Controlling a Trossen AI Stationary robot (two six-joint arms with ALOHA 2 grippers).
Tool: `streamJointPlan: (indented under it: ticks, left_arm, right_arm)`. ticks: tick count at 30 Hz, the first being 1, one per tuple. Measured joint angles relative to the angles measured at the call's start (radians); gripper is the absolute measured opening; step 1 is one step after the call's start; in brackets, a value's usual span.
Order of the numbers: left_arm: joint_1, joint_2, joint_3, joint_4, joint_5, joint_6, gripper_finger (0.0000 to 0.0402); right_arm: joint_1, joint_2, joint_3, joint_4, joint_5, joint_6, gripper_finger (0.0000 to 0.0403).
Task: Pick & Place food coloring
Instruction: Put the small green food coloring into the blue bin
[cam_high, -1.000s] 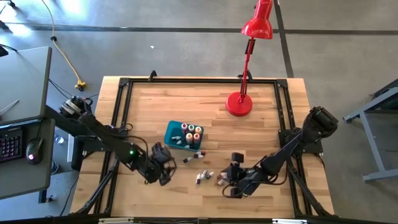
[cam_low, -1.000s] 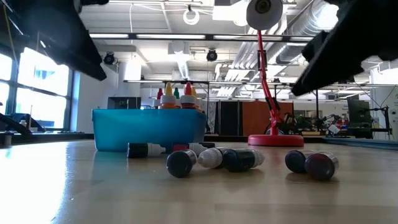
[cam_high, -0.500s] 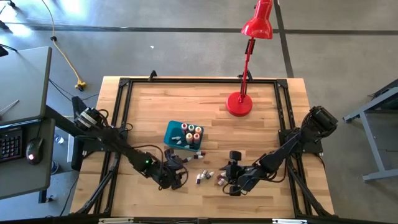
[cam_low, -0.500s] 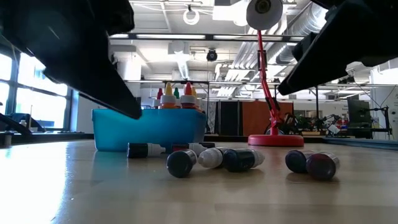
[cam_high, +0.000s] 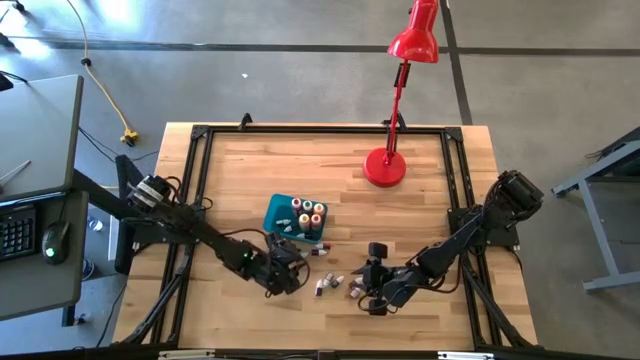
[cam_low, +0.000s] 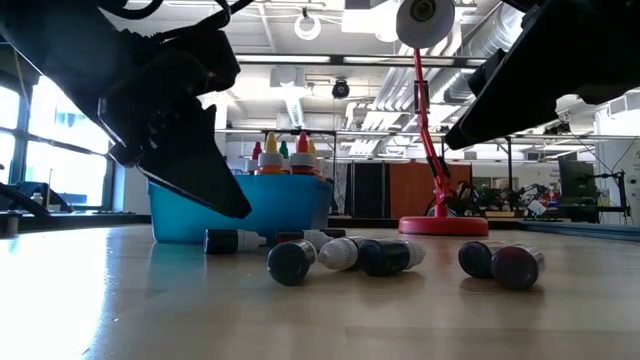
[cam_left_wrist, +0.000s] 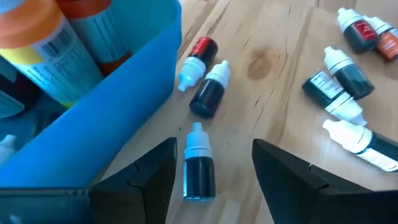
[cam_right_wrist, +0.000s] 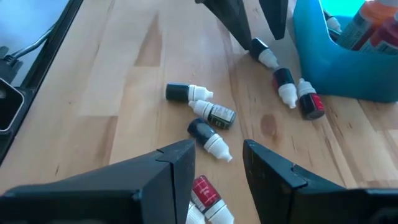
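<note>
Lying loose on the wooden surface (cam_high: 400, 215): a scatter of small dropper bottles (cam_high: 328, 284), toward 5 o'clock of the blue tub (cam_high: 273, 214); more bottles standing upright inside the tub.

Handling, as judged: light, stiff plastic, smooth and round, so prone to roll or squirt sideways when pinched on the flat. Tapered white caps too narrow and slippery for a hold. Best taken across the labelled body, fingers at right angles to the long axis, squeezed gently.

Left fingers (cam_left_wrist: 144, 180): about half open, empty, low at 5 o'clock of the tub, straddling one dark bottle (cam_left_wrist: 199, 170) lying just beside the tub wall, cap toward the tub's end. No contact visible.

Right fingers (cam_right_wrist: 163, 175): apart, holding nothing, hovering at 4 o'clock of the scatter above a red bottle (cam_right_wrist: 205, 190).

Risk: knocking neighbouring bottles, two lying close by.
</note>
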Motion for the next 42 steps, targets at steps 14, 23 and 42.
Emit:
streamJointPlan:
  ticks: [14,23,42]
  left_arm:
    - [0.000,0.016,0.000,-0.081,0.016,-0.072,0.0207]
    - [-0.002,0.089,0.002,-0.037,0.019,-0.096,0.0207]
    - [0.000,0.092,0.001,0.001,0.013,-0.094,0.0074]
  right_arm:
    - [0.000,0.000,0.000,0.017,-0.029,0.000,0.0128]
    - [0.000,0.000,0.000,0.025,-0.033,0.001,0.0128]
    - [0.000,0.001,0.000,0.030,-0.033,0.001,0.0128]
